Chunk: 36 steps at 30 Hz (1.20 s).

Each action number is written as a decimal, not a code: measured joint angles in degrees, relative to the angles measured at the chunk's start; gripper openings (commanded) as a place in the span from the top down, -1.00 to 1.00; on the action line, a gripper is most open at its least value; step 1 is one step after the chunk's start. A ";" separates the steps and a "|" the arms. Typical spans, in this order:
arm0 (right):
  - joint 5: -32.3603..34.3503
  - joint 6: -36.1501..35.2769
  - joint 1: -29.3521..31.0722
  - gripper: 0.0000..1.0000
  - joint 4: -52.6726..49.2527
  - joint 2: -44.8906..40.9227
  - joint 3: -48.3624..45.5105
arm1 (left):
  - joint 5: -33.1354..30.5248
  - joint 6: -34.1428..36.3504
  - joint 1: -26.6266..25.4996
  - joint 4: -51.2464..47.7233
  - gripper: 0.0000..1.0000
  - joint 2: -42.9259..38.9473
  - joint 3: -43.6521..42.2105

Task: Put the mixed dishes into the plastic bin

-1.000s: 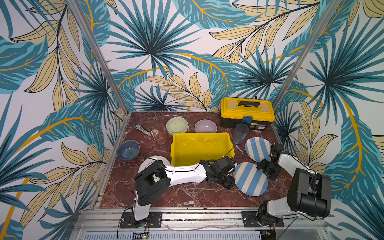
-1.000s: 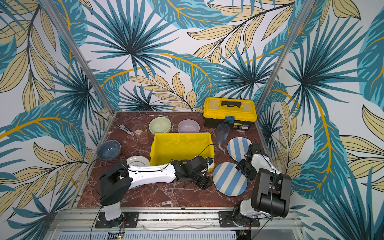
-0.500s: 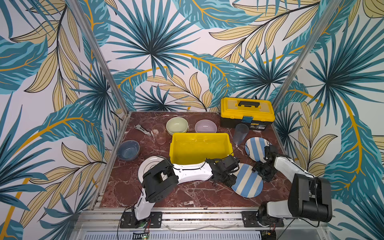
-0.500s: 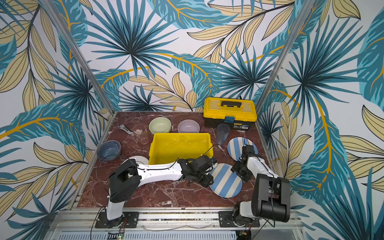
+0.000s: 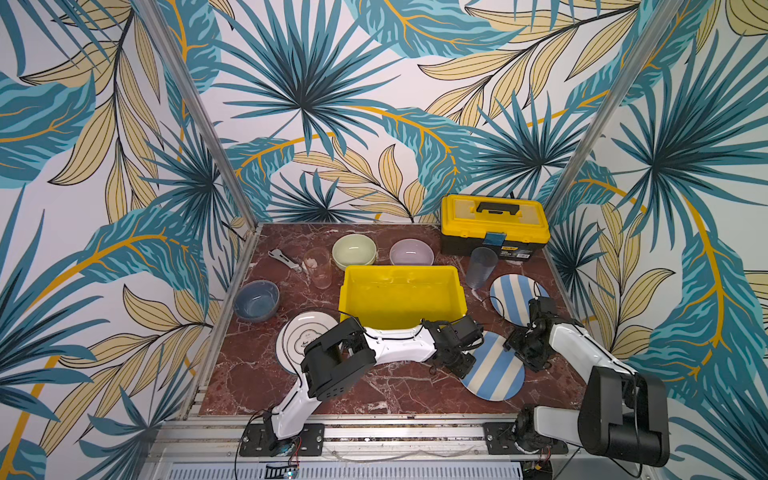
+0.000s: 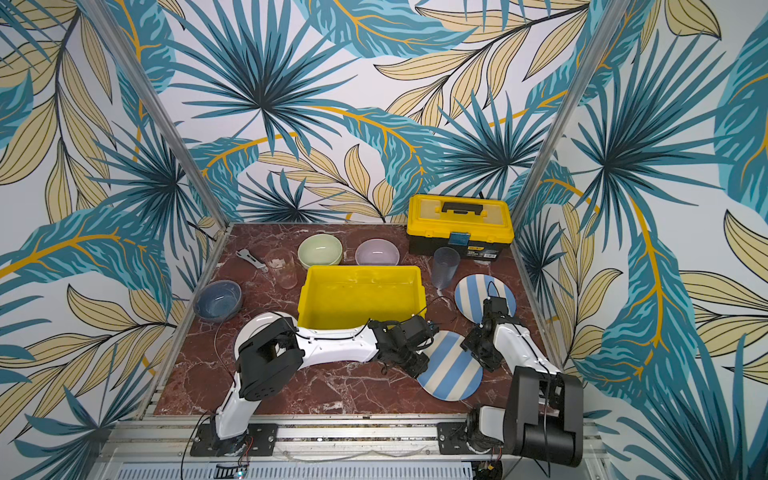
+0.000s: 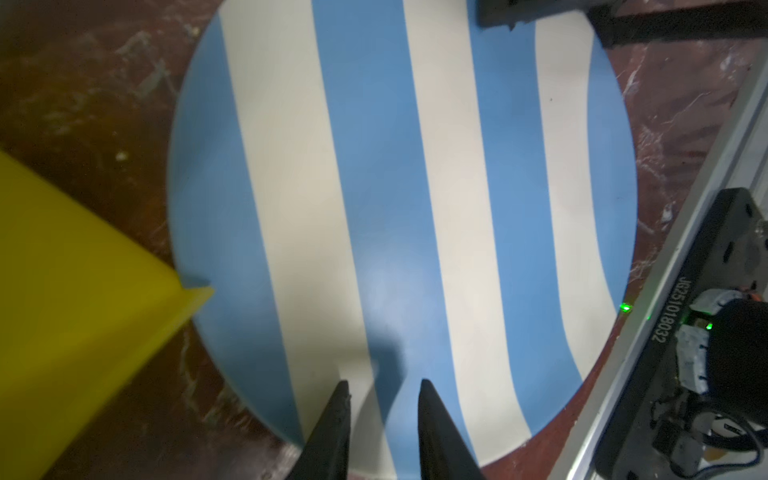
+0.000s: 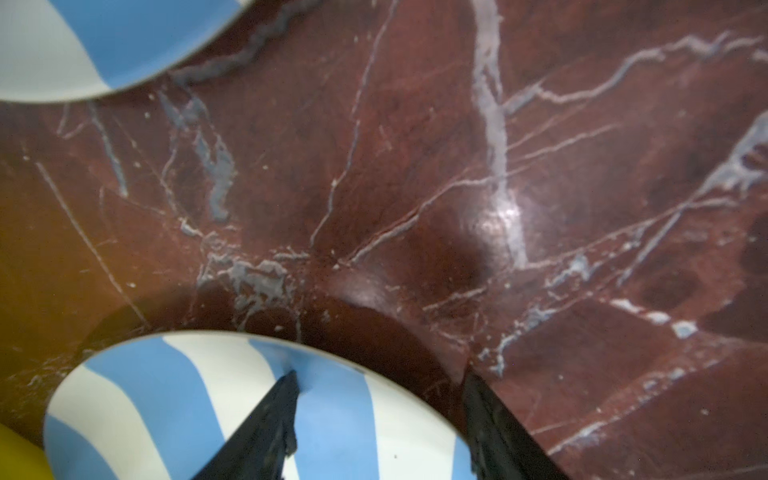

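A blue-and-cream striped plate (image 5: pixel 494 370) (image 6: pixel 451 368) lies front right of the yellow plastic bin (image 5: pixel 399 269) (image 6: pixel 361 270). My left gripper (image 5: pixel 465 361) (image 7: pixel 383 385) reaches over the plate's left edge, its jaws a narrow gap apart with only the plate's face (image 7: pixel 395 187) showing between them. My right gripper (image 5: pixel 519 351) (image 8: pixel 380 374) is open and straddles the plate's right rim (image 8: pixel 166 395), one finger over the plate and one over the table. A second striped plate (image 5: pixel 511 295) (image 8: pixel 83 41) lies behind. The bin holds nothing.
A white plate (image 5: pixel 303 340) lies partly under the left arm. Green (image 5: pixel 354 250), lilac (image 5: pixel 411 252) and blue-grey (image 5: pixel 256 298) bowls, a clear tumbler (image 5: pixel 318 266) and a bluish tumbler (image 5: pixel 481 266) ring the bin. A toolbox (image 5: pixel 494 224) stands back right, with a metal tool (image 5: pixel 282 259) back left.
The left jaws have drawn much closer together over the plate's edge. The right gripper has come in to the plate's right rim. The plate has shifted slightly.
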 measured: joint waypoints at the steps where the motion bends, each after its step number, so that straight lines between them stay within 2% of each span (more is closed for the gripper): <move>1: 0.00 0.22 0.00 -0.38 -0.39 -0.50 -0.07 | 0.00 0.13 0.00 -0.04 0.45 0.02 0.00; 5: 0.26 0.83 0.00 -0.42 -1.60 -2.51 -0.07 | -0.04 0.42 0.00 -0.26 0.44 0.02 0.00; 14: 0.85 1.75 0.00 -0.40 -1.79 -3.52 -0.57 | -3.08 -1.18 -0.79 -3.08 0.26 -0.81 0.13; 31: -1.25 2.78 0.09 -0.38 0.15 -3.65 -3.19 | -8.90 -8.52 -2.10 -11.15 0.29 -3.06 1.27; 36: -1.25 2.78 0.09 -0.38 0.26 -3.80 -3.30 | -11.37 -10.56 -1.90 -13.16 0.39 -3.04 1.75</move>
